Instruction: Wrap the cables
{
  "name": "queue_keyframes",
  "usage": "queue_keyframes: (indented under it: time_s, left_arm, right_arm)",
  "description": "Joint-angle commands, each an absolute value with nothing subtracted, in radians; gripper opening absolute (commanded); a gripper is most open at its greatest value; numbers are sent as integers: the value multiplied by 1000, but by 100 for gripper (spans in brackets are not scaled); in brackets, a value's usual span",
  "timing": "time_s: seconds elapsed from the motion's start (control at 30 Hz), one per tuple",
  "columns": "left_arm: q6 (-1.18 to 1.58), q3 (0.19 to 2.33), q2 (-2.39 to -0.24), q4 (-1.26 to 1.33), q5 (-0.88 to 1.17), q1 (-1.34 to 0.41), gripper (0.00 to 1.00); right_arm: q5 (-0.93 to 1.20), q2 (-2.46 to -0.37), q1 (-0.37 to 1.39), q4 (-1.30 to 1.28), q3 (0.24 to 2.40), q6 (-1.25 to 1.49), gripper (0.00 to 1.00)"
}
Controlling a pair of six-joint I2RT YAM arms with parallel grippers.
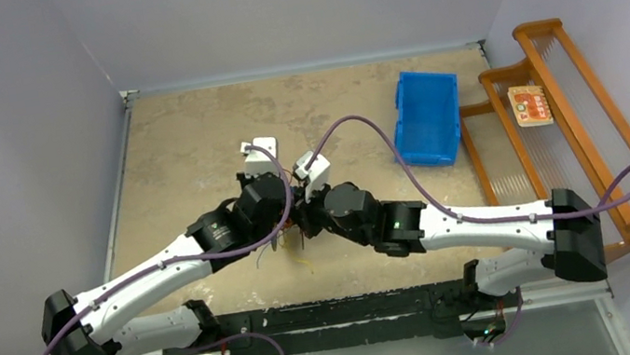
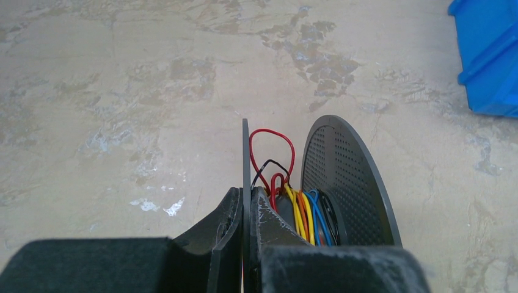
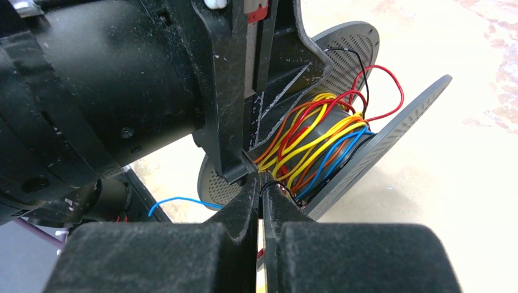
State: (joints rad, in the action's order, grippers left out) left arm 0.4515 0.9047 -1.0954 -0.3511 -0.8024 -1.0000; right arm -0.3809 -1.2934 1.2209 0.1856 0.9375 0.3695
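Observation:
A black two-flanged spool carries the cables, wound in red, yellow, orange, blue and black turns. My left gripper is shut on the spool's thin left flange and holds it edge-on. A red loop and a black strand stick up beside that flange. My right gripper is shut on a thin black strand right at the spool's edge. In the top view both grippers meet at mid-table, with loose yellow cable ends hanging below.
A blue bin stands at the back right of the table. A wooden rack lies off the table's right edge. A loose blue cable end trails left of the spool. The left arm's body crowds the right wrist view.

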Motion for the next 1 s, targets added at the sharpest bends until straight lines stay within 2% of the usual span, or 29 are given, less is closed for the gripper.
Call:
queue_keyframes:
  time_s: [0.0,0.13,0.43,0.7,0.97]
  left_arm:
    - [369,891,-1052,-326,-676,-1011,0]
    - [326,888,-1041,-322,-624,-1015,0]
    - [221,910,-1051,-346,-463,-1023,0]
    - [143,909,-1035,-347,-379,-1039,0]
    - [92,901,-998,-356,-270,-1041,0]
  right_arm:
    - [-478,-1302,1165,225,927,362,0]
    - [-462,-1284,1142,206,899,368,0]
    - [-260,-1216,1036,180,846,250,0]
    - [-220,-1242,989,117,873,147,0]
    - [-150,-1248,959,180,824,120,0]
